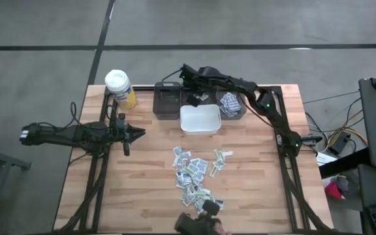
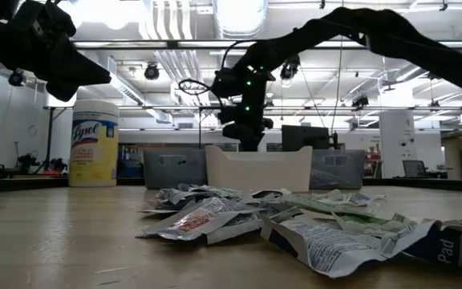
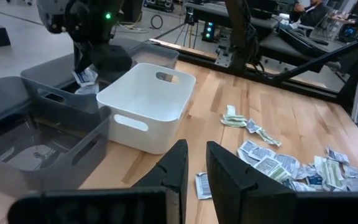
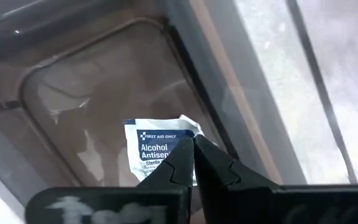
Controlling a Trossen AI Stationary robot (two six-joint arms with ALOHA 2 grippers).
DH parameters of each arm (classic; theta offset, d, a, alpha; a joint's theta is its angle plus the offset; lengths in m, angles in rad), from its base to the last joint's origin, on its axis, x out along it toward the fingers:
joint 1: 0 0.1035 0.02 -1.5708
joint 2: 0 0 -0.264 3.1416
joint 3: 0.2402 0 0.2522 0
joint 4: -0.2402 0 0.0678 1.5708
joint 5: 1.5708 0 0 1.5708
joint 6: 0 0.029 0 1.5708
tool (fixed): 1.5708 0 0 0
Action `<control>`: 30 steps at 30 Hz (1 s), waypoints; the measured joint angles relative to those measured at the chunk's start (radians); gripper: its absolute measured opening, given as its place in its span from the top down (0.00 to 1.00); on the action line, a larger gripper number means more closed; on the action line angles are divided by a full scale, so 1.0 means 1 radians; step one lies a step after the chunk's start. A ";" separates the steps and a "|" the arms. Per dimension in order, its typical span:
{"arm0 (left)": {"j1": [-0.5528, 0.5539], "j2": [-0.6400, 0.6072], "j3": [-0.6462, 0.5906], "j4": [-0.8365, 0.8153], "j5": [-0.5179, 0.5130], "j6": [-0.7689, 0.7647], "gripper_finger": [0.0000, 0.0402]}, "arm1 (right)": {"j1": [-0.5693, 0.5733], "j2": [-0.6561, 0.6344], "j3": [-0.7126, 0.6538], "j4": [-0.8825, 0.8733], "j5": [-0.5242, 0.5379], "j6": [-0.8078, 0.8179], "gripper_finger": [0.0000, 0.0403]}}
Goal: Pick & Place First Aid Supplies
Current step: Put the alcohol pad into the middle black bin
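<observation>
Placing step: right gripper, clamped on a white blue-printed alcohol packet, hangs over the dark grey bin; next, release. Left gripper, slightly apart, waits left of bin.

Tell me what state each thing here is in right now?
Right gripper: shut on an alcohol packet, above the grey bin.
Left gripper: slightly open, empty, waiting left of the pile.
White bin: looks empty.
Packet pile: loose on the table.
Wipes bottle: upright, lid closed.
</observation>
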 joint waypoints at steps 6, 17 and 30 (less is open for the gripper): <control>0.000 0.000 0.000 -0.002 0.000 0.001 0.87 | -0.010 0.012 0.023 -0.011 -0.016 -0.003 0.88; 0.000 0.000 0.000 -0.003 -0.002 0.018 0.87 | 0.002 -0.072 0.122 -0.267 -0.070 0.049 0.74; 0.000 0.000 0.000 -0.014 0.001 -0.001 0.87 | 0.213 -0.304 0.018 -0.469 -0.655 0.120 0.78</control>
